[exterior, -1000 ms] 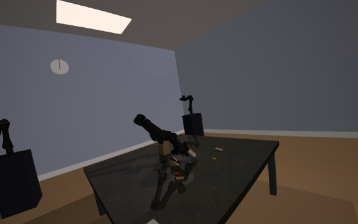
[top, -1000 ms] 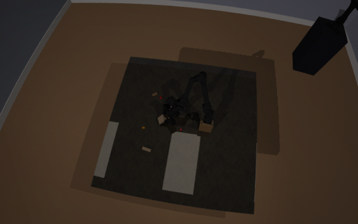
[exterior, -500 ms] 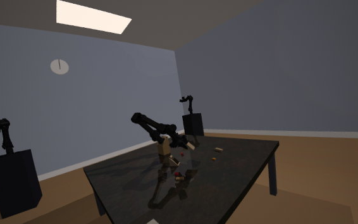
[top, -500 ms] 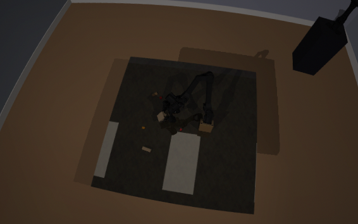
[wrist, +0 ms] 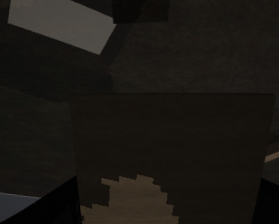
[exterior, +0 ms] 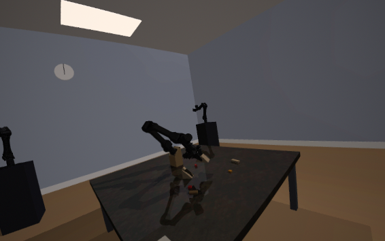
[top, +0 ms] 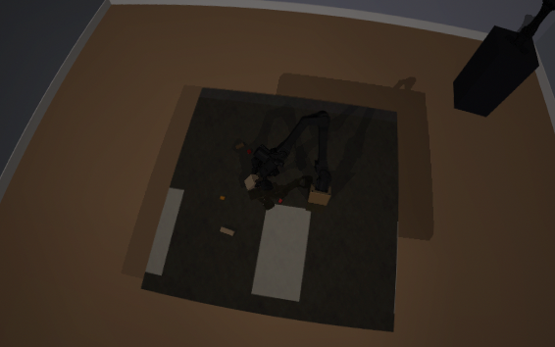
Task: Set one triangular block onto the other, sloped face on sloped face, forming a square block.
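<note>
My gripper (top: 257,182) (exterior: 201,156) (wrist: 161,177) is shut on a pale wooden triangular block (top: 250,181) (exterior: 205,158) (wrist: 160,145). The block is held above the table (top: 362,274) (exterior: 251,197), tilted in the exterior view. In the wrist view it fills the lower middle, between the dark fingers. The other triangular block (exterior: 187,174) rests on the table near the arm's base in the exterior view, apart from the held block, with a slope showing in shade. In the top view the arm appears to hide it.
The arm stands on a wooden box (top: 319,197) (exterior: 176,158). A small red piece (top: 279,200) (exterior: 196,165) lies near it. Another red piece (top: 249,151) (exterior: 190,187) lies beside a small tan block (top: 239,145) (exterior: 193,193). An orange piece (top: 222,198) (exterior: 230,171) and light plank (top: 227,230) (exterior: 235,161) lie farther off.
</note>
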You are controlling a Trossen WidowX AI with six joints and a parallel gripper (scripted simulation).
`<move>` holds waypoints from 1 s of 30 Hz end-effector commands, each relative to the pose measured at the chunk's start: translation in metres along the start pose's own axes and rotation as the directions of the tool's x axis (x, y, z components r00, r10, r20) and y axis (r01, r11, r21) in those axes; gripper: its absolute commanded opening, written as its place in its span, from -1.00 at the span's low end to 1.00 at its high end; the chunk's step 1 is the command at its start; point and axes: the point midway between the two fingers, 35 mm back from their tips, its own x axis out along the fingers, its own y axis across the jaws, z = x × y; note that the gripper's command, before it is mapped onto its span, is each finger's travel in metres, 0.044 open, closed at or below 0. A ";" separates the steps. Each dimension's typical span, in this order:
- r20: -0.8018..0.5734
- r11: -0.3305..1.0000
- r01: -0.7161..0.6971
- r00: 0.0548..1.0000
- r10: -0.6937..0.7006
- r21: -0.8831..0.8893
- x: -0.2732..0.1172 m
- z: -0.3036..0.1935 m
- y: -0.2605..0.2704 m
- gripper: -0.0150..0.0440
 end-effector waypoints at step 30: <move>0.485 0.999 0.038 0.874 -0.038 0.010 0.008 -0.018 0.000 -0.49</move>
